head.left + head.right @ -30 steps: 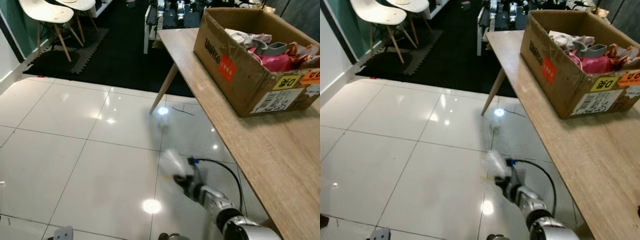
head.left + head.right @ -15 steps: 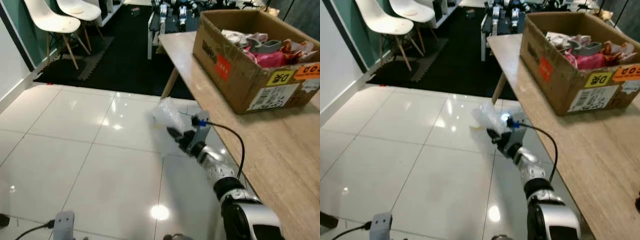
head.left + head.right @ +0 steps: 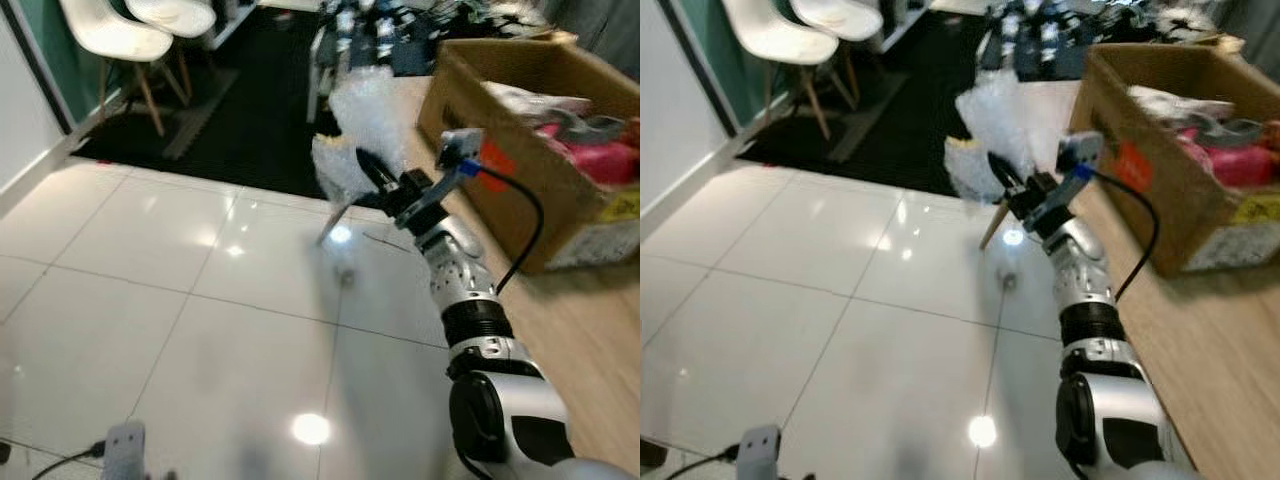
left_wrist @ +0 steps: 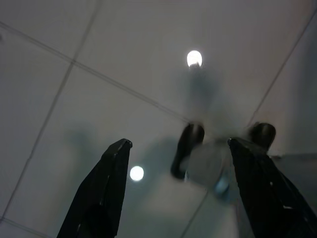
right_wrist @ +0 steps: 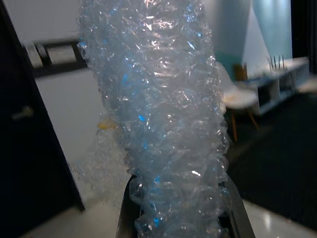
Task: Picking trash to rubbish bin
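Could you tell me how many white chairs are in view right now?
2. One white chair stands at the far left on the dark mat; the second chair is just behind it, cut by the frame's top edge. Others may be hidden.

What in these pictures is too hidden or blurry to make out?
- Right pincer fingers, right wrist view: covered by the clear crumpled bubble wrap they hold.
- Brown cardboard box, eye views: cut off by the right edge; its pink and white contents blurred.
- Far clutter past the wooden table: blurred.
- Dark shapes on the floor between the left pincer fingers: blurred.
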You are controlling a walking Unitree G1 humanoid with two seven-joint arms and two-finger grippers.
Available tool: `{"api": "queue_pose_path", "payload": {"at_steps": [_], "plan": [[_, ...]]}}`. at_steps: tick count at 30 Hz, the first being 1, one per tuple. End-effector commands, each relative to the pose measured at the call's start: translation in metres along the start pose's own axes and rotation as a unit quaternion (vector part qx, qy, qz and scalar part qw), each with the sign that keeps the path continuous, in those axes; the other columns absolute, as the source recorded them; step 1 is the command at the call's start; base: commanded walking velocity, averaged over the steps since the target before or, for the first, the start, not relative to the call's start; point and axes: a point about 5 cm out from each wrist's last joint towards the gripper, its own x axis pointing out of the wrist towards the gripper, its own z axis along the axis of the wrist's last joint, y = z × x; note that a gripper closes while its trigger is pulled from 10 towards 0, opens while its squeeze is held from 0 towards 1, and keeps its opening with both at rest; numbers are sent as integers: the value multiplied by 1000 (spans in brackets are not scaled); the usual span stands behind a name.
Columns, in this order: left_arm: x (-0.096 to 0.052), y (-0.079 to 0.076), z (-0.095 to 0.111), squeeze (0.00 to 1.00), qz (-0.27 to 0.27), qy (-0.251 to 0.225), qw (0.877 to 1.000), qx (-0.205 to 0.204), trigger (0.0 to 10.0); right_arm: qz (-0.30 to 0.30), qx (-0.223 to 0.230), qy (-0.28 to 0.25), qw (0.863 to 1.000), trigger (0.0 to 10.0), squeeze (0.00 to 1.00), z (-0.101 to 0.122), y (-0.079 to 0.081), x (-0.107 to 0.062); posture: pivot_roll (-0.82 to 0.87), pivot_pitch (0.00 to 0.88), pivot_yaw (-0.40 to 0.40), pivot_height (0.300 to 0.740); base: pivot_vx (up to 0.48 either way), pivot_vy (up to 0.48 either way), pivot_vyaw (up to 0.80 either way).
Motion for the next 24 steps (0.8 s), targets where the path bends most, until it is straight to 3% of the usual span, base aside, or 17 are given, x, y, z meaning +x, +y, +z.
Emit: {"api": "queue_pose_path", "payload": {"at_steps": [1,3,5,6,8,10,11,12,13,14,16,17,18,20,21,24], "plan": [[4,2,40,0,-6,-77,997,-11,10000,1,-11,-31,999,10000,0,22,-4,1,124,103,-23,740,386,0,-800],[5,2,51,0,-8,-95,995,-12,10000,3,-15,-35,999,10000,0,26,-4,1,124,103,-23,740,386,0,-800],[5,-1,85,0,-22,-155,988,-11,10000,6,-29,-52,998,10000,0,41,-3,4,124,103,-23,740,384,0,-800],[5,-1,85,0,-22,-155,988,-11,10000,6,-29,-52,998,10000,0,41,-3,4,124,103,-23,740,382,0,-800],[3,-5,117,0,-39,-212,976,-11,10000,11,-43,-70,997,10000,0,56,-2,6,133,107,-25,740,384,0,-800],[3,-5,117,0,-39,-212,976,-11,10000,11,-43,-70,997,10000,0,56,-2,6,133,107,-25,740,382,0,-800],[0,-12,141,0,-60,-255,965,-9,10000,14,-55,-83,995,10000,0,67,-1,7,131,108,-25,740,386,0,-800],[0,-12,141,0,-60,-255,965,-9,10000,14,-55,-83,995,10000,0,67,-1,7,131,108,-25,740,386,0,-800],[-6,-20,167,0,-91,-302,949,-9,10000,18,-69,-96,993,10000,0,80,1,8,130,107,-25,740,386,0,-800],[-16,-33,196,0,-135,-358,924,-1,10000,23,-89,-108,990,10000,0,94,4,9,126,110,-25,740,382,0,-800],[-16,-33,196,0,-135,-358,924,-1,10000,23,-89,-108,990,10000,0,94,4,9,126,110,-25,740,382,0,-800],[-30,-46,223,0,-182,-409,894,4,10000,27,-106,-121,987,10000,0,107,6,9,126,111,-27,740,386,0,-800],[-30,-46,223,0,-182,-409,894,4,10000,27,-106,-121,987,10000,0,107,6,9,126,111,-27,740,386,0,-800],[-75,-68,276,0,-279,-513,811,32,10000,21,-152,-142,978,10000,0,138,9,7,112,115,-29,740,381,0,-800],[-75,-68,276,0,-279,-513,811,32,10000,21,-152,-142,978,10000,0,138,9,7,112,115,-29,740,379,0,-800],[-132,-78,310,0,-360,-590,721,52,10000,-19,-202,-138,970,10000,0,161,2,2,102,117,-30,740,370,0,-800]]}}
